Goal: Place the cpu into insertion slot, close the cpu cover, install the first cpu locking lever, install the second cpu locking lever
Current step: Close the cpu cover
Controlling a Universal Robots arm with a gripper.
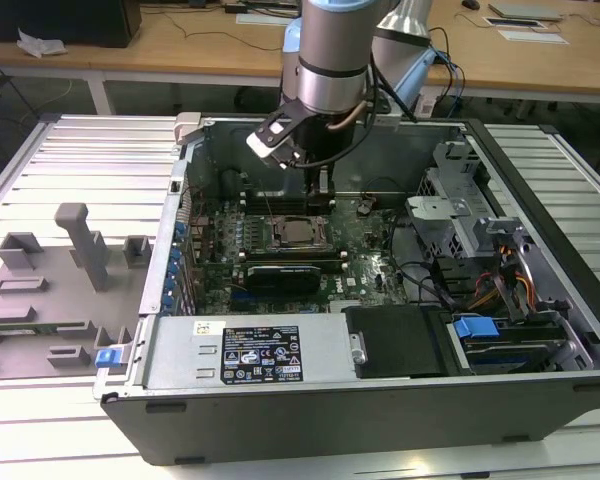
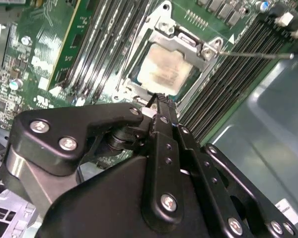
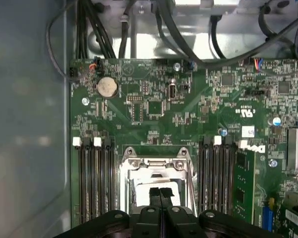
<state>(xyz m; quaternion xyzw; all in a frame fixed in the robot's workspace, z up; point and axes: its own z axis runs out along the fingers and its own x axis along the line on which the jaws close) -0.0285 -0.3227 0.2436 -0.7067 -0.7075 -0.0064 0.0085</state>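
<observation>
Arm (image 1: 325,60) upright, end effector (image 3: 160,192) closed, pointing down

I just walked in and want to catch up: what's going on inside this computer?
A robot arm reaches into an open computer case. Its pincer is shut, with the tips low at the edge of the slot. The cpu sits in the slot, and the silver cover appears to lie down around it. One thin lever sticks out sideways, apparently not latched.
</observation>
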